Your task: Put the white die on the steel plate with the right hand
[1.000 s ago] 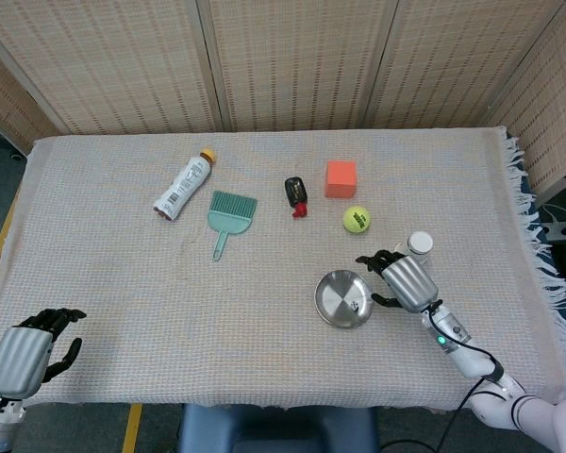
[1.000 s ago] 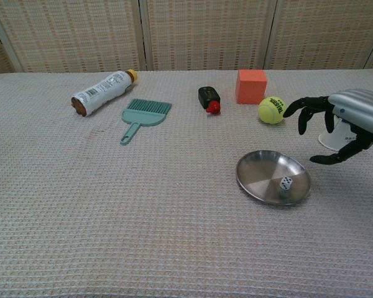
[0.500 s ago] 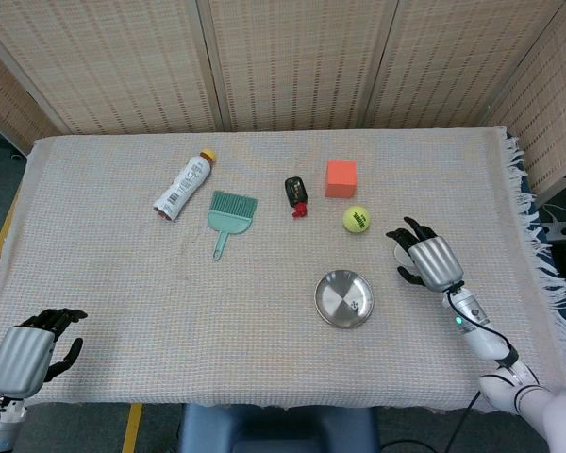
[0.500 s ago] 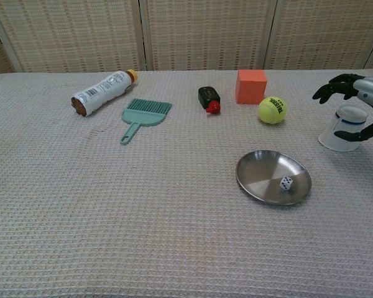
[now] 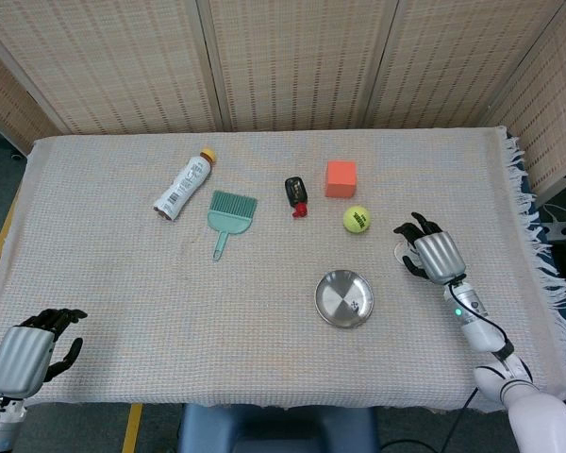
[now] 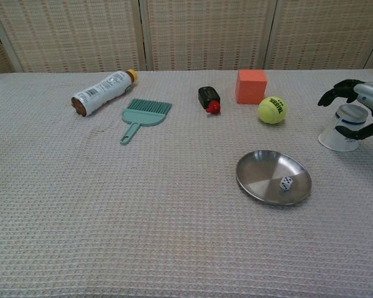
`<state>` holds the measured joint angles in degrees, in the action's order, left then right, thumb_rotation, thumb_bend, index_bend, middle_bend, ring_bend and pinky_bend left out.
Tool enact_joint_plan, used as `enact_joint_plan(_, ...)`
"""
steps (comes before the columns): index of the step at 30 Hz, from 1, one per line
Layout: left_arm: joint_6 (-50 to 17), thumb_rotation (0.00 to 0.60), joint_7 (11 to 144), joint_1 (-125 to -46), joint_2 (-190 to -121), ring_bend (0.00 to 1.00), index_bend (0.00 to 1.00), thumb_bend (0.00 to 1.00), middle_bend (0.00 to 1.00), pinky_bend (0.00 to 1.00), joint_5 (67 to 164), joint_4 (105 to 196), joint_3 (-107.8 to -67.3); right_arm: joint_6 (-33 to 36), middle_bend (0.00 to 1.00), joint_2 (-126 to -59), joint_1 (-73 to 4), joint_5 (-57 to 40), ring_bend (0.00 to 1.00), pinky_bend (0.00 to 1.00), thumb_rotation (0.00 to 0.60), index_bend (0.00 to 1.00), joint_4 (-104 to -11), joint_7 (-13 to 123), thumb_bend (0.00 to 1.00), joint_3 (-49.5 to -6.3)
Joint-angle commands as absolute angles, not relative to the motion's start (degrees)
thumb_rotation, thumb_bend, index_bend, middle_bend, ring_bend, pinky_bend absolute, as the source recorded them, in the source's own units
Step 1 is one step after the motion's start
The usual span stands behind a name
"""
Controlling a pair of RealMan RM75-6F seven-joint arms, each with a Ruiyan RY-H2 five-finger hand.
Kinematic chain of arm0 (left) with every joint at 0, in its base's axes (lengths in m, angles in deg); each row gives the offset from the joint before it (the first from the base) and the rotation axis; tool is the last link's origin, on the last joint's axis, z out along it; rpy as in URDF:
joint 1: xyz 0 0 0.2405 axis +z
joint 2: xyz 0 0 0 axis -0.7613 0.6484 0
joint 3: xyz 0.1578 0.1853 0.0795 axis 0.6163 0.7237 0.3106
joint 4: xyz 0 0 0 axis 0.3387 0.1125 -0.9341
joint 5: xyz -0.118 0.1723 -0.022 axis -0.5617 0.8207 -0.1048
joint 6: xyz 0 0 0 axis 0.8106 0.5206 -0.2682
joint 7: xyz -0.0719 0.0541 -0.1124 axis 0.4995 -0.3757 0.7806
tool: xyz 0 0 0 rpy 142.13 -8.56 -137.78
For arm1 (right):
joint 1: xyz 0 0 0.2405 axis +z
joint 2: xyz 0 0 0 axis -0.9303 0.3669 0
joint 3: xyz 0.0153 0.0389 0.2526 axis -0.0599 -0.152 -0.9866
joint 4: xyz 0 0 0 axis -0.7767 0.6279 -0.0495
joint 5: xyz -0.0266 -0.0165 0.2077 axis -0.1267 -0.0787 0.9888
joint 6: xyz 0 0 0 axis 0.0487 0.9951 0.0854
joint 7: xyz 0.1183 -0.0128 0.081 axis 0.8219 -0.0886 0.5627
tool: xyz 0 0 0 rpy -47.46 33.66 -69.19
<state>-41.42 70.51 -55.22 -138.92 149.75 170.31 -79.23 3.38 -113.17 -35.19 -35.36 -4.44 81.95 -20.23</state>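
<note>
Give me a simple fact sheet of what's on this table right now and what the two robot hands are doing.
die: white die lies on the steel plate, near its right edge
right hand: right hand holds nothing, fingers apart, around a white cup
left hand: left hand at the near left table corner, fingers curled, holding nothing
other things: tennis ball, orange cube, teal brush, bottle lying down, small black and red object

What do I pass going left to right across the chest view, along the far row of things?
White plastic bottle with orange cap → teal dustpan brush → black and red small object → orange cube → yellow tennis ball → white paper cup.
</note>
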Motion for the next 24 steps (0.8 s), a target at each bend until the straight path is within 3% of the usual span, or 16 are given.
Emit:
enact_joint_plan(1,-41.37,0.6,70.54,-55.25,-138.92,0.38,0.36,0.39,0.42,0.59,149.71,170.3,-79.25,2.87,0.23,-114.36,-35.14,-35.17,0.07,0.27,0.6,0.28,-2.44,83.22,0.35,-19.97)
enact_joint_plan(12,-41.47,0.6,70.46,-55.2,-138.94,0.38,0.36,0.39,0.42,0.59,149.74,170.32,-79.24,3.1,0.3,-116.36,-35.68,-34.58,0.17,0.39,0.6,0.39,1.58,83.32,0.37,-19.9)
enact_joint_plan(17,-41.45,0.6,70.39,-55.2,-138.97,0.38,0.36,0.39,0.42,0.59,149.65,170.33,-79.29,3.89,0.36,-117.14,-35.97,-34.06,0.27,0.47,0.6,0.45,2.51,82.19,0.37,-20.32)
enact_joint_plan(24,-41.53,0.6,70.42,-55.18,-138.95,0.38,0.36,0.39,0.42,0.59,149.66,170.35,-79.31,8.6,0.55,-119.11,-36.47,-33.03,0.49,0.66,0.6,0.6,3.93,79.76,0.37,-21.6)
